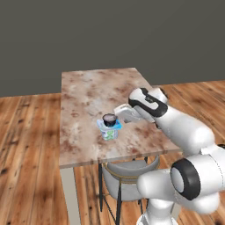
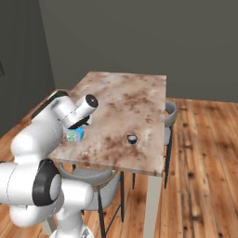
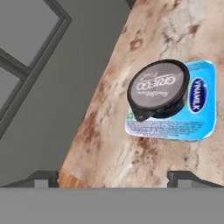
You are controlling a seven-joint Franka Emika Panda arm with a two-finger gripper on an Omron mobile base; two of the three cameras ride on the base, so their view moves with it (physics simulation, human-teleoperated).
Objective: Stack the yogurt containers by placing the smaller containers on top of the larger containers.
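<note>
- Sitting on the tub (image 3: 199,109) lid was a dark cup (image 3: 158,89), pale top up, seen from above in hand view; the cup covered the lid's left part, its rim overhanging the tub's edge a bit.
- Tub: squarish, light-blue lid w/ blue oval logo, stood on the table (image 1: 88,92) near the front edge, toward the arm's side.
- Same stack in left base view: cup (image 1: 109,118) on tub (image 1: 110,131), both upright.
- In right base view the tub (image 2: 75,135) peeked out from behind the arm; the cup on it was hidden there.
- 2nd cup (image 2: 132,138), smaller, dark w/ pale top, stood alone on the table well apart from the stack, nearer the far side edge.
- Gripper (image 3: 119,176): jaws spread wide, nothing between them; tips showed at the bottom of hand view, clear of cup & tub.
- In left base view the hand (image 1: 125,113) hung just beside the stack, at cup height; can't tell if touching.
- Table top was brown-white marbled, on pale legs.
- Grey chair (image 1: 127,171) tucked under the near table edge; another chair (image 2: 169,116) at the far side.
- Floor (image 1: 30,154) was wood planks, wall behind dark grey.
</note>
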